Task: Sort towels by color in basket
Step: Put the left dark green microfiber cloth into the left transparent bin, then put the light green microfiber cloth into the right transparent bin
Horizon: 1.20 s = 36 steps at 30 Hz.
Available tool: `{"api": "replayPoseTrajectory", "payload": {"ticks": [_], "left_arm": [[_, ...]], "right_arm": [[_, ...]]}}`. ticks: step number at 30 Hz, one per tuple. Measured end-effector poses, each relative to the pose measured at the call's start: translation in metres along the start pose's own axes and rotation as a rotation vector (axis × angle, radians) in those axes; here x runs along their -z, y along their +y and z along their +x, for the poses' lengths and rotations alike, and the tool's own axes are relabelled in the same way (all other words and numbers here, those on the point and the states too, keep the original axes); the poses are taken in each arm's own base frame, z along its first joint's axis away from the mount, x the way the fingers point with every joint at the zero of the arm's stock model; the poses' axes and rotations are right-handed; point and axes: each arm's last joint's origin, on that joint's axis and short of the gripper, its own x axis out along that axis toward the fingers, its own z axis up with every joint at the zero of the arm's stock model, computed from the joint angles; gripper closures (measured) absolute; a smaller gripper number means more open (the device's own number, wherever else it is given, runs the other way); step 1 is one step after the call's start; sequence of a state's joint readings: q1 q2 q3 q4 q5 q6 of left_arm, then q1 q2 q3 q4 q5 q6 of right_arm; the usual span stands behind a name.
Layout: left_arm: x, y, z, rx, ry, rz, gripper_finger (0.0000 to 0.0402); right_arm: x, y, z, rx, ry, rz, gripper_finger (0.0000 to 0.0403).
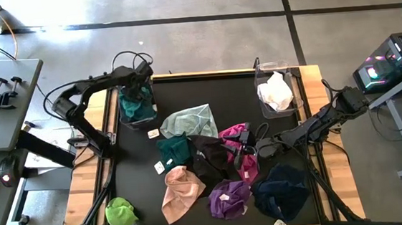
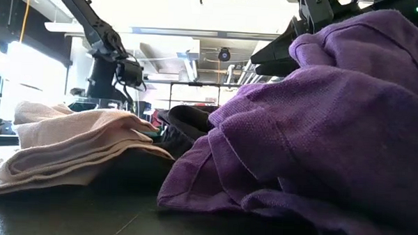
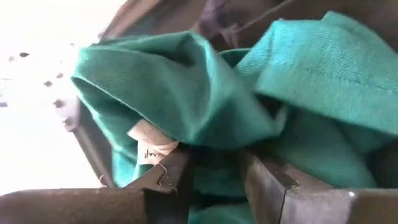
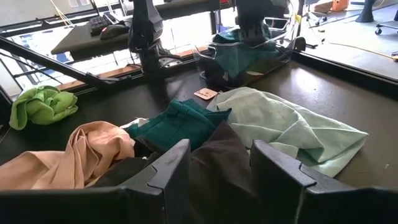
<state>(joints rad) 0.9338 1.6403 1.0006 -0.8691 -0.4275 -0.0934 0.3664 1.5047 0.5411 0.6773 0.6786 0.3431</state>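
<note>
My left gripper (image 1: 136, 89) is down inside the clear left bin (image 1: 124, 117), open, its fingers among the folds of a dark green towel (image 3: 186, 81) with a white tag (image 3: 149, 146). My right gripper (image 1: 241, 152) hovers open, low over the pile at mid-table, with a fold of the black towel (image 4: 217, 162) between its fingers. Around it lie the magenta (image 1: 235, 134), a second dark green (image 1: 175, 150), pale mint (image 1: 191, 120), peach (image 1: 180, 189), purple (image 1: 229, 198) and navy (image 1: 282, 189) towels. The lime towel (image 1: 121, 212) lies alone near the left front corner. My left gripper comes from above into the bin, and a bunch of the dark green towel (image 3: 214, 177) lies between its open fingers (image 3: 174, 177). The towel rests in the bin. My right gripper has the black fold (image 4: 221, 180) between its open fingers; I cannot tell whether they touch it.
A second clear bin (image 1: 261, 104) at the far right holds a white cloth (image 1: 277, 91). Loose white tags (image 1: 153, 133) lie on the black mat. Bare mat shows between the two bins and along the left side. In the low view the purple towel (image 2: 320, 121) fills the foreground.
</note>
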Motion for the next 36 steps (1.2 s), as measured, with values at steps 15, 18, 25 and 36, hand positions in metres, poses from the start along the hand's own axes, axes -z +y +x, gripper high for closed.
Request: {"api": "replayPoseTrajectory", "payload": {"ticks": [15, 18, 25, 36], "left_arm": [[0.054, 0.005, -0.129, 0.204, -0.337, -0.028, 0.0291], [0.078, -0.015, -0.146, 0.314, -0.425, 0.040, 0.0291], [0.126, -0.071, -0.146, 0.535, -0.522, 0.208, 0.0302], [0.154, -0.091, -0.089, 0.397, -0.418, 0.088, 0.0310]], "right_arm": [[0.000, 0.000, 0.000, 0.002, -0.001, 0.016, 0.0244], [0.000, 0.000, 0.000, 0.002, -0.001, 0.016, 0.0244], [0.000, 0.000, 0.000, 0.002, -0.001, 0.016, 0.0244], [0.000, 0.000, 0.000, 0.002, -0.001, 0.015, 0.0244]]}}
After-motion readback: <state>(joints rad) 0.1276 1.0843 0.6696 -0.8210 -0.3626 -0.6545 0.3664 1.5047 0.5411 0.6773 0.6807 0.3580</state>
